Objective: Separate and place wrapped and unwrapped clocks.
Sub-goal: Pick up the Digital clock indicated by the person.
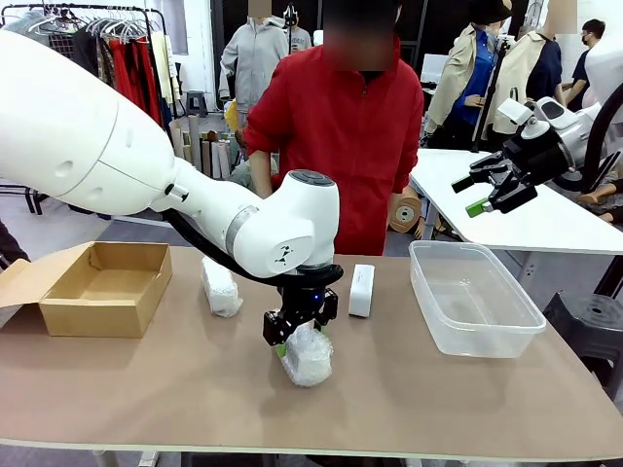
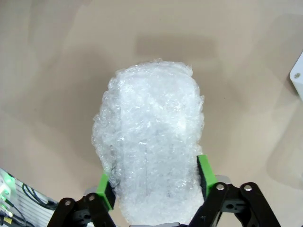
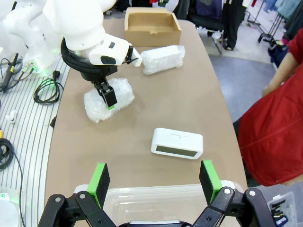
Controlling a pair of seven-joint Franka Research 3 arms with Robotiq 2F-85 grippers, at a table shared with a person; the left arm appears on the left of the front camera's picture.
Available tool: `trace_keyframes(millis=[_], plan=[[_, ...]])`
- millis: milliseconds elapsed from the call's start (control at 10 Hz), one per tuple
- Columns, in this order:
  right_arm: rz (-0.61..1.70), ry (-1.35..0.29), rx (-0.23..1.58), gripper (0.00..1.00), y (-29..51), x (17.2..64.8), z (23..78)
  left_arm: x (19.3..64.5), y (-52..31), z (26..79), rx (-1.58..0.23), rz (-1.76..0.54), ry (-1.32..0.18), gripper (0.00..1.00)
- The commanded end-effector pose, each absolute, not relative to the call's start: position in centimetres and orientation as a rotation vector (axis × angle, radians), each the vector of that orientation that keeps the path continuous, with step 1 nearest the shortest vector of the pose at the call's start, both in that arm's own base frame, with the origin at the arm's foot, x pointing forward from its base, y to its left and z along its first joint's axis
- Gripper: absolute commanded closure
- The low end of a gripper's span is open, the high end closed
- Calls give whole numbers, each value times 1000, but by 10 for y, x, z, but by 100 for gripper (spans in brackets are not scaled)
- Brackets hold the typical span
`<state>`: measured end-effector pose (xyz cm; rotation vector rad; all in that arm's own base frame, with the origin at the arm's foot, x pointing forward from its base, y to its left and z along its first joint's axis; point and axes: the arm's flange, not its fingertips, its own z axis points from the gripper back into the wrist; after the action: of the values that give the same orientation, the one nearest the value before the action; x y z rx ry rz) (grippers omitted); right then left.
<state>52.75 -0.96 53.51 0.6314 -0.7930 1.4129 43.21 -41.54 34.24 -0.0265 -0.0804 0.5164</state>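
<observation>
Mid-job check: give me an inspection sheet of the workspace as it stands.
Surface: tan table, no spills seen.
Job's things: near wrapped clock between the left pads; far wrapped clock lying by the cardboard box; bare white clock beside the clear plastic bin; both containers empty.
Clutter: nothing seen.
Grippers: left gripper shut on the near wrapped clock at table level; right gripper open, raised near the bin.
Cables: loose cables beside the table.
Surroundings: person in red jacket at far side; clothes rack behind.

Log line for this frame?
left jaws: astride near wrapped clock | right jaws: open, raised | bare clock: on table
</observation>
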Motion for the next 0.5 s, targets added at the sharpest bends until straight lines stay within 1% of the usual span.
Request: trace_keyframes(millis=[0,200,400], plan=[[1413,-794,631,0,-10,527,536,432,-411,337,-34,497,-110,58],[1413,-794,631,0,-10,527,536,431,-406,340,-39,504,-119,98],[1413,-794,631,0,-10,527,536,425,-402,351,-41,490,-125,100]])
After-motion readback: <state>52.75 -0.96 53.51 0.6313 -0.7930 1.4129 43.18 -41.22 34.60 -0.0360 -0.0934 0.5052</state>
